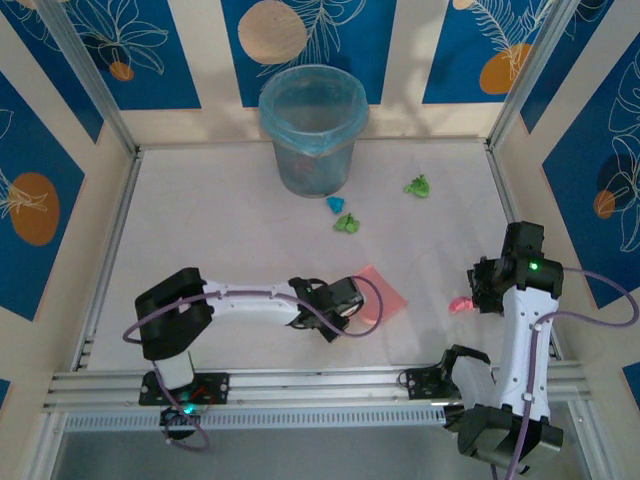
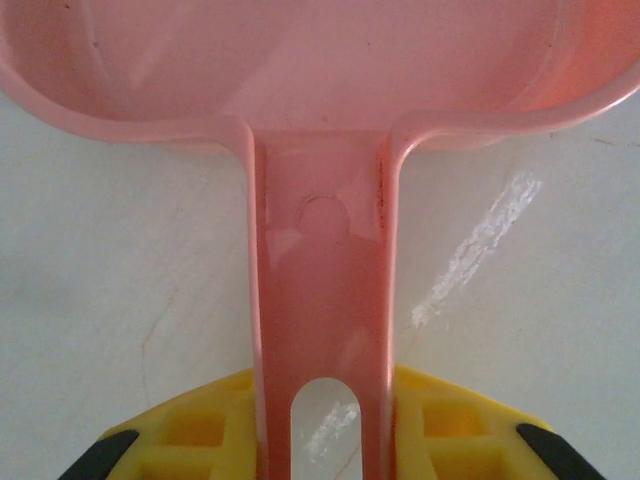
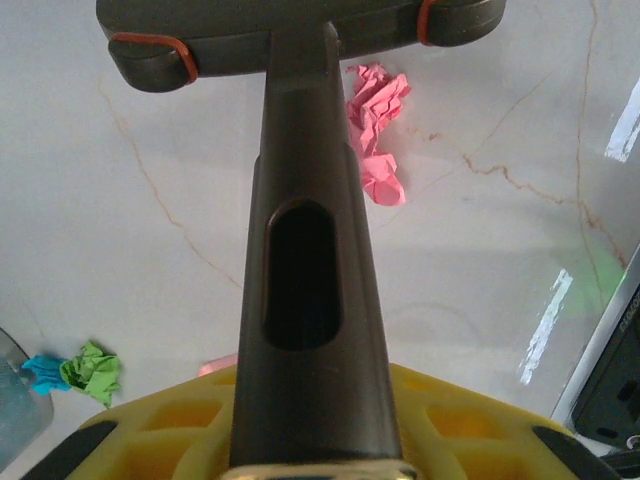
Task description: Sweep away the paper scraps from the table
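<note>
On the worktop (image 1: 200, 220), left pincer (image 2: 322, 440) pinches the dustpan (image 2: 300, 80) as catcher; right pincer (image 3: 312, 445) pinches the brush (image 3: 300, 150) beside a pink scrap (image 3: 377, 125).

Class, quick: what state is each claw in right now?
Left claw: closed on the pink dustpan, by its handle.
Right claw: closed on the dark brush, by its handle.

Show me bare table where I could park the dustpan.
Widest bare patch: the table left of the bin, beyond the left arm. A smaller gap lies between dustpan and pink scrap. Crowded in front of the bin: cyan scrap and two green scraps.
</note>
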Action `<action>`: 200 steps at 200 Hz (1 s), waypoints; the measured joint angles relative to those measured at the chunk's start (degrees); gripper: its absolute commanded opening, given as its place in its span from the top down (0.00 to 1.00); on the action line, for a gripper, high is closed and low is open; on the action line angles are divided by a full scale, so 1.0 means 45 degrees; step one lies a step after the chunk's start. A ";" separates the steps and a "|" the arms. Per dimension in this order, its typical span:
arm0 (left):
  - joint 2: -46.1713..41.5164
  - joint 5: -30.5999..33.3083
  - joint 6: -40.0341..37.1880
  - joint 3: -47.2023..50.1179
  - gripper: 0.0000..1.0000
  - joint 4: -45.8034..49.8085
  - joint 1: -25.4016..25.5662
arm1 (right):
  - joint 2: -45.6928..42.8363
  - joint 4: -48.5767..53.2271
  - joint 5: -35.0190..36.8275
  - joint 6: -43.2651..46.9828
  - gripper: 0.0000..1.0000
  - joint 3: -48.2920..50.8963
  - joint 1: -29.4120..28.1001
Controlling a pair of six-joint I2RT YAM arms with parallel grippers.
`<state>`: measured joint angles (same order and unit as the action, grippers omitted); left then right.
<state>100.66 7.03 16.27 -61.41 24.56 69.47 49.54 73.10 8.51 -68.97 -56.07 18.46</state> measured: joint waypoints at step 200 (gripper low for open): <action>0.0000 0.0874 -0.2074 -0.0005 1.00 0.0228 0.0855 | 0.2395 -0.0952 0.0364 -0.6640 1.00 -0.1700 -1.0054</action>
<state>100.66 10.96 6.94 -61.43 25.58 73.32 60.31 68.82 10.15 -98.85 -63.72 -26.79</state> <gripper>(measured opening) 0.254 0.316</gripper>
